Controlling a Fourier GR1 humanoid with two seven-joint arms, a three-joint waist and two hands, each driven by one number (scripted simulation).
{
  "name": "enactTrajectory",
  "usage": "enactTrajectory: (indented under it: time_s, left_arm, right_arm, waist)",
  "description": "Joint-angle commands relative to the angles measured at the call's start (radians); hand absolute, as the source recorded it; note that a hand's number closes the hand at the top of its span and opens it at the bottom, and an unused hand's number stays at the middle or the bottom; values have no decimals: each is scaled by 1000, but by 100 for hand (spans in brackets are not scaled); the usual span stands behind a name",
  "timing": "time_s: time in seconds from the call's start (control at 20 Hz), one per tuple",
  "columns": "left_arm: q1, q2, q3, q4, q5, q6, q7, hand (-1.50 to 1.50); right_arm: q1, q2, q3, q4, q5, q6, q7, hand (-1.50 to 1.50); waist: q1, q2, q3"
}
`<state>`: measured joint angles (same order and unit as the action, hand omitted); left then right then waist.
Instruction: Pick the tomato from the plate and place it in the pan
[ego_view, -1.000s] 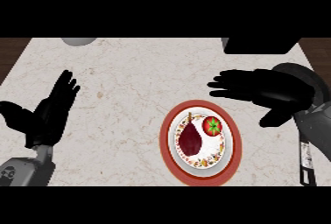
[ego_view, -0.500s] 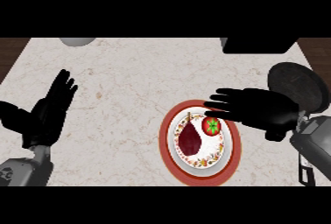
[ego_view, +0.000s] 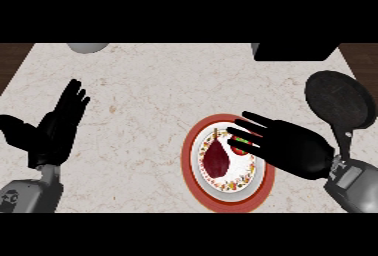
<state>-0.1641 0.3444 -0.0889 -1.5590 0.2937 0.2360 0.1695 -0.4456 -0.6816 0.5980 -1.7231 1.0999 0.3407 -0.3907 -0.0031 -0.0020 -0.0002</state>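
Observation:
A red-rimmed plate (ego_view: 193, 176) lies on the counter at centre right. On it rest a dark red piece of food (ego_view: 216, 159) and a red tomato (ego_view: 240, 148) with a green top. My right hand (ego_view: 291, 146) hovers over the plate's right side, its straight fingers spread above the tomato and hiding most of it. A black pan (ego_view: 339, 98) sits at the right edge, handle pointing toward me. My left hand (ego_view: 53, 127) rests open at the left, fingers up.
A dark box-like object (ego_view: 294, 51) stands at the counter's back right. A grey round object (ego_view: 88, 47) shows at the back left. Bare marble counter (ego_view: 148, 100) lies between the hands.
My right hand has moved down and to the left, from beside the pan to over the plate, and its fingers now cover the tomato. The left hand has stayed put.

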Motion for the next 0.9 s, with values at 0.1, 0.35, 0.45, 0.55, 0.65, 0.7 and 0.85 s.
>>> enactTrajectory:
  time_s: [0.1,0.35,0.45,0.55,0.65,0.7,0.85]
  left_arm:
    - [-27,-9,60,56,-1,-59,0,0]
    - [24,-19,33,-126,-42,-13,126,0]
    - [-13,-37,41,-68,-61,-20,98,0]
    - [43,-36,73,-9,-38,-86,-5,0]
    - [3,-64,54,-27,-67,-55,39,0]
    - [-37,-68,66,3,-87,-29,50,0]
    - [12,-67,90,-4,-67,-98,12,0]
  right_arm:
    - [79,88,-17,-27,87,3,-23,-150]
    - [85,112,-41,-1,172,47,-15,-150]
    - [108,184,4,8,251,19,39,-150]
    - [57,255,11,67,288,57,76,-150]
    - [19,304,-20,95,295,86,72,-150]
    - [54,221,-75,133,274,2,-15,-150]
    - [78,294,-49,179,326,-16,-18,-150]
  waist:
    - [3,2,0]
    - [6,0,0]
    - [4,1,0]
    - [8,2,0]
    - [7,2,0]
    - [4,2,0]
    - [6,2,0]
